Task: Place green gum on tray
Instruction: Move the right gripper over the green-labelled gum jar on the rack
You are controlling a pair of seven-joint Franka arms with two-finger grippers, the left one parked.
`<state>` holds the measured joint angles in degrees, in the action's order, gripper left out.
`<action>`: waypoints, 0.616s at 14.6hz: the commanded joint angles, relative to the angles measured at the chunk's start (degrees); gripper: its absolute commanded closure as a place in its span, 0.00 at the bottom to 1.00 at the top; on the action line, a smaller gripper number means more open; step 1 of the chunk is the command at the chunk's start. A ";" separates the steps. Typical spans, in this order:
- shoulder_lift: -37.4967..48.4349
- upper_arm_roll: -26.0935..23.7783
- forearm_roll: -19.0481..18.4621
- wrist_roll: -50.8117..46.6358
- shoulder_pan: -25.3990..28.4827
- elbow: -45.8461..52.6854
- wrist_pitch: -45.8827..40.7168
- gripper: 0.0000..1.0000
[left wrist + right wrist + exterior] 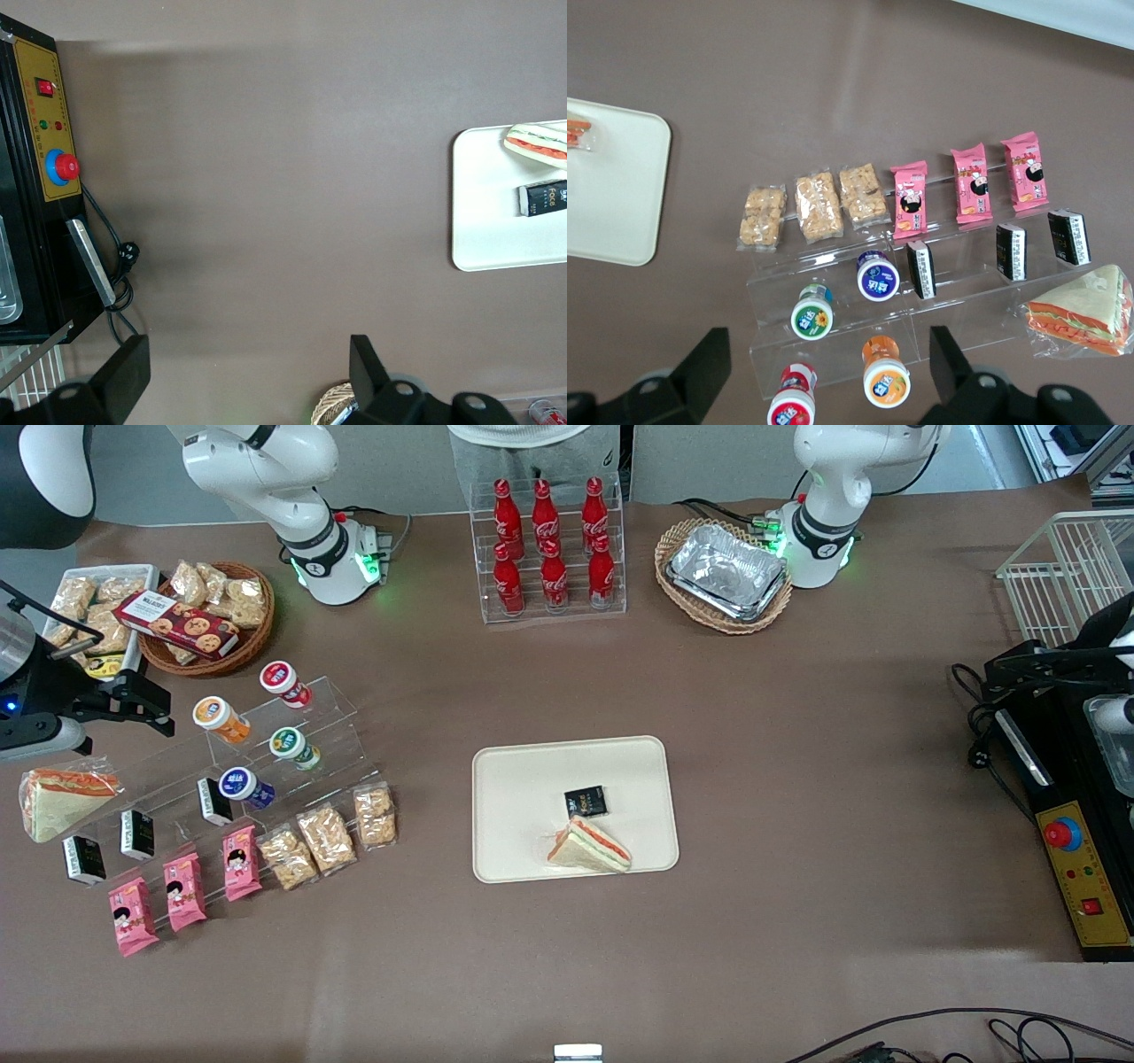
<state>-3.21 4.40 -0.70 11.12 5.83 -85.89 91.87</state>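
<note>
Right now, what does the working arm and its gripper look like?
The arm is glossy white with black joint bands and a green light at its base. The gripper, high over the snack display at the working arm's end, has two flat black fingers, spread open.

The spread gripper [828, 372] hovers over the green gum [812, 318] on the clear stand [939, 297].

light: bright, even | shadows: soft (under arms) | glare: foil trays [728, 571] | focus: sharp
</note>
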 commanded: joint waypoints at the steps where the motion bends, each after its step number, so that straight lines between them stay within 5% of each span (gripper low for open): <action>1: 1.71 -0.01 -0.44 5.56 0.32 -4.62 1.37 0.00; 9: 9.36 0.08 -0.18 5.14 0.23 -26.76 15.16 0.00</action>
<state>1.88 4.33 -0.70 16.17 5.91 -104.45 102.12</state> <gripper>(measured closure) 0.000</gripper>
